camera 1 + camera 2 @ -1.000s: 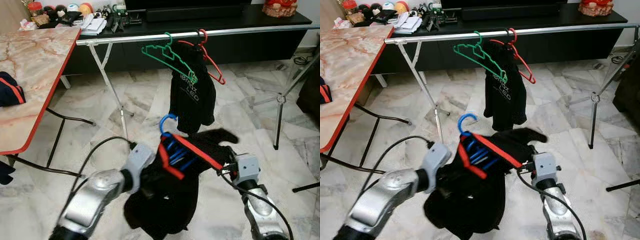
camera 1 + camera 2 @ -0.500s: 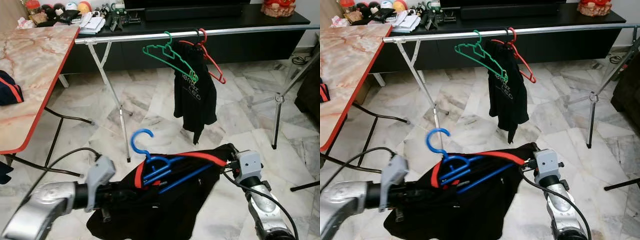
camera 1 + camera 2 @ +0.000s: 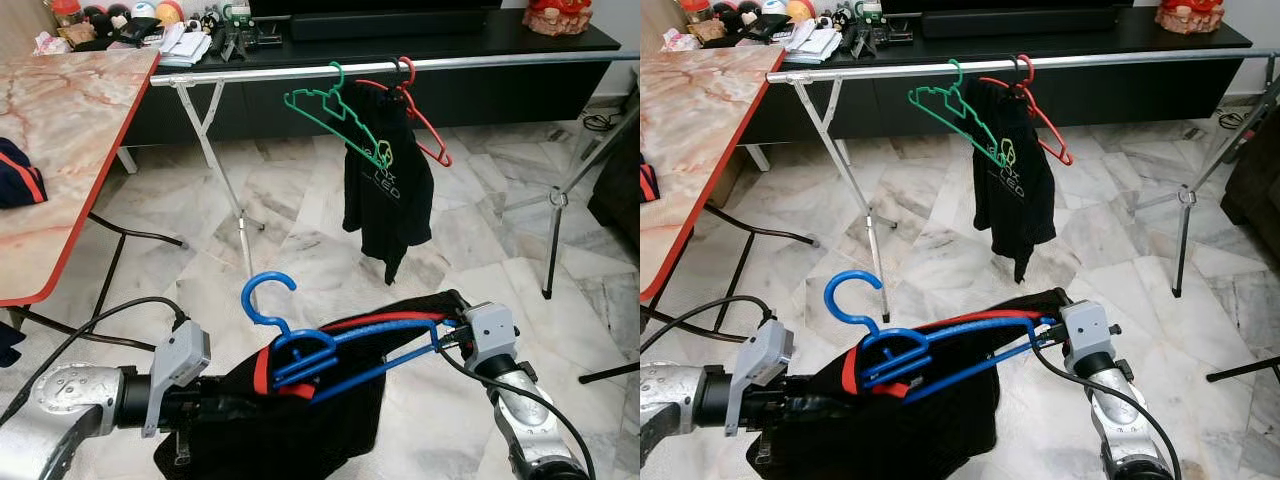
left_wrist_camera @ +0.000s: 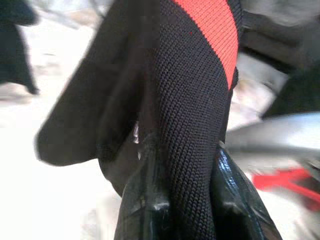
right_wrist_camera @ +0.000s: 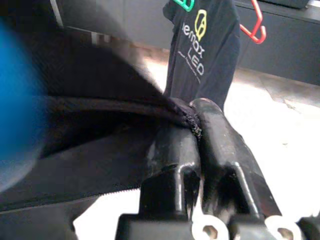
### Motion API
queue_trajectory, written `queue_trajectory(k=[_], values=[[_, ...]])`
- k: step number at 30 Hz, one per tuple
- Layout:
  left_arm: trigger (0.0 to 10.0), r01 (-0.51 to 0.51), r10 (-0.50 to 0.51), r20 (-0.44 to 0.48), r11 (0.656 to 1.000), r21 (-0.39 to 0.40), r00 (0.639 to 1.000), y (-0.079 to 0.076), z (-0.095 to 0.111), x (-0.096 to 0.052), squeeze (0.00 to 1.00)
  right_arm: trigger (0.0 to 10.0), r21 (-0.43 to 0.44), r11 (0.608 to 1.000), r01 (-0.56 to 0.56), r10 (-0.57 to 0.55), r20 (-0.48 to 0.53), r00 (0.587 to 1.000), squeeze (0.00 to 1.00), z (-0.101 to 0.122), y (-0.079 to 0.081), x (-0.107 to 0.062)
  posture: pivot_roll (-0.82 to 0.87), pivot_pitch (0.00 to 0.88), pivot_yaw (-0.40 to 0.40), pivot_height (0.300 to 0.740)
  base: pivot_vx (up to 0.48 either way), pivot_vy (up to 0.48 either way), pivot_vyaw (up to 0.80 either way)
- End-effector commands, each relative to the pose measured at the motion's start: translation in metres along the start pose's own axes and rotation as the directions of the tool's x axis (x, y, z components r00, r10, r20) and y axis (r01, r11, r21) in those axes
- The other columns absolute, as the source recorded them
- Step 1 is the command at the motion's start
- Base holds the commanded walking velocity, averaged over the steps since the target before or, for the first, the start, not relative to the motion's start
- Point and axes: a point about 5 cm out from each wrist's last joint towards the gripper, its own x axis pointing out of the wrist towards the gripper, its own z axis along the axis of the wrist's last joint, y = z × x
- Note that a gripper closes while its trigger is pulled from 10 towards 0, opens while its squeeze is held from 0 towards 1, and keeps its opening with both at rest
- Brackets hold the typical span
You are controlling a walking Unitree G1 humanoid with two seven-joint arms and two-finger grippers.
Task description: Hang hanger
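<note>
Room: pale marble-tile floor; a low black cabinet along the far wall; a marble-topped table (image 3: 60,130) with a red edge on the robot's left. A chrome rail (image 3: 300,72) on folding legs runs across in front of the cabinet.

On the rail, near its middle: an empty green hanger (image 3: 335,115), thin plastic, tilted; just beside it an empty red hanger (image 3: 425,125) and a black printed T-shirt (image 3: 385,195) on a separate black hanger.

Task item: the blue hanger (image 3: 320,350), smooth rigid plastic with an open hook, sits low in front of the robot, well short of the rail and below it. It is threaded into a black garment (image 3: 290,420) with red trim, which is stretched between both grippers.

Left gripper (image 4: 180,210): clenched on a fold of the garment's knit fabric. Right gripper (image 5: 197,150): pinched on the garment's seam edge. Neither touches the hanger itself.

Handling assessment: the hanger is light and stiff, but slick; the garment is soft, limp and slightly stretchy, so it gives no firm control of the hook's angle. The hook tilts to the robot's left. A hold on the hanger's neck or shoulder bar would steer the hook onto the rail more reliably than holding cloth. Risk: the hanger sliding out of the collar when lifted.
</note>
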Motion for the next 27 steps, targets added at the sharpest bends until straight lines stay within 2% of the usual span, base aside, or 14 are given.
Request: queue_trajectory(k=[1, 2, 3, 8, 11, 12, 13, 14, 15, 16, 17, 18, 23, 27], values=[[10.0, -0.061, 0.061, -0.029, 0.998, 0.01, 0.998, 0.005, -0.003, -0.004, 0.0, 0.0, 0.034, 0.992, 0.121, -0.119, -0.042, 0.992, 0.0, -0.008, -0.021, -0.009, -0.04, 0.19, -0.007, 0.74, 0.0, 0.0, 0.0], [10.0, -0.132, 0.131, 0.011, 0.991, 0.008, 0.991, 0.012, 0.001, 0.004, 0.0, 0.0, 0.042, 0.994, 0.104, -0.102, -0.045, 0.994, 0.0, -0.009, -0.018, -0.01, -0.04, 0.19, -0.008, 0.74, 0.0, 0.0, 0.0], [10.0, -0.147, 0.147, 0.029, 0.989, 0.007, 0.989, 0.013, 0.003, 0.008, 0.0, 0.0, 0.045, 0.994, 0.099, -0.097, -0.047, 0.994, 0.0, -0.01, -0.017, -0.011, -0.04, 0.19, -0.008, 0.74, 0.0, 0.0, 0.0], [10.0, -0.124, 0.127, 0.109, 0.992, -0.035, 0.986, 0.009, 0.009, 0.016, 0.0, 0.0, 0.068, 0.994, 0.081, -0.077, -0.065, 0.995, 0.0, -0.014, -0.012, -0.012, -0.04, 0.191, -0.008, 0.74, 0.0, 0.0, 0.0], [10.0, -0.126, 0.129, 0.105, 0.992, -0.033, 0.986, 0.009, 0.009, 0.018, 0.0, 0.0, 0.074, 0.995, 0.06, -0.054, -0.078, 0.995, 0.0, -0.016, -0.008, -0.012, -0.04, 0.19, -0.007, 0.74, 0.0, 0.0, 0.0], [10.0, -0.124, 0.127, 0.114, 0.992, -0.035, 0.985, 0.009, 0.009, 0.022, 0.0, 3.6, 0.081, 0.997, -0.019, 0.028, -0.114, 0.993, 0.0, -0.022, 0.004, -0.012, -0.04, 0.189, -0.007, 0.74, 0.0, 0.0, 0.0], [10.0, -0.106, 0.111, 0.134, 0.993, -0.044, 0.985, 0.007, 0.011, 0.025, 0.0, 9.4, 0.072, 0.995, -0.065, 0.074, -0.132, 0.988, 0.0, -0.024, 0.012, -0.013, -0.04, 0.189, -0.008, 0.74, 0.0, 0.0, 0.0], [10.0, -0.097, 0.102, 0.146, 0.994, -0.046, 0.984, 0.006, 0.013, 0.026, 0.0, 10.0, 0.082, 0.994, -0.076, 0.087, -0.141, 0.986, 0.0, -0.026, 0.014, -0.013, -0.04, 0.188, -0.008, 0.74, 0.0, 0.0, 0.0], [10.0, -0.094, 0.1, 0.157, 0.995, -0.046, 0.983, 0.005, 0.015, 0.028, 0.0, 10.0, 0.108, 0.99, -0.095, 0.111, -0.152, 0.982, 0.0, -0.028, 0.018, -0.014, -0.04, 0.189, -0.007, 0.74, 0.0, 0.0, 0.0], [10.0, -0.099, 0.105, 0.161, 0.994, -0.045, 0.981, 0.005, 0.016, 0.03, 0.0, 10.0, 0.119, 0.986, -0.12, 0.138, -0.158, 0.978, 0.64, -0.029, 0.022, -0.014, -0.04, 0.189, -0.007, 0.74, 0.0, 0.0, 0.0], [10.0, -0.099, 0.105, 0.161, 0.994, -0.045, 0.981, 0.005, 0.016, 0.03, 0.0, 10.0, 0.119, 0.986, -0.12, 0.138, -0.158, 0.978, 0.64, -0.029, 0.022, -0.014, -0.04, 0.189, -0.007, 0.74, 0.0, 0.0, 0.0], [10.0, -0.104, 0.111, 0.169, 0.993, -0.049, 0.979, 0.006, 0.017, 0.034, 0.0, 10.0, 0.134, 0.977, -0.165, 0.186, -0.17, 0.968, 1.0, -0.031, 0.028, -0.015, -0.04, 0.187, -0.007, 0.74, 0.0, 0.0, 0.0], [10.0, -0.111, 0.118, 0.176, 0.992, -0.052, 0.977, 0.004, 0.018, 0.047, 0.0, 10.0, 0.164, 0.947, -0.276, 0.304, -0.179, 0.936, 1.0, -0.033, 0.038, -0.018, -0.05, 0.188, -0.007, 0.74, 0.0, 0.0, 0.0], [10.0, -0.111, 0.119, 0.18, 0.992, -0.054, 0.976, 0.003, 0.019, 0.051, 0.0, 10.0, 0.184, 0.926, -0.331, 0.363, -0.183, 0.914, 1.0, -0.034, 0.042, -0.02, -0.05, 0.188, -0.007, 0.74, 0.0, 0.0, 0.0]])
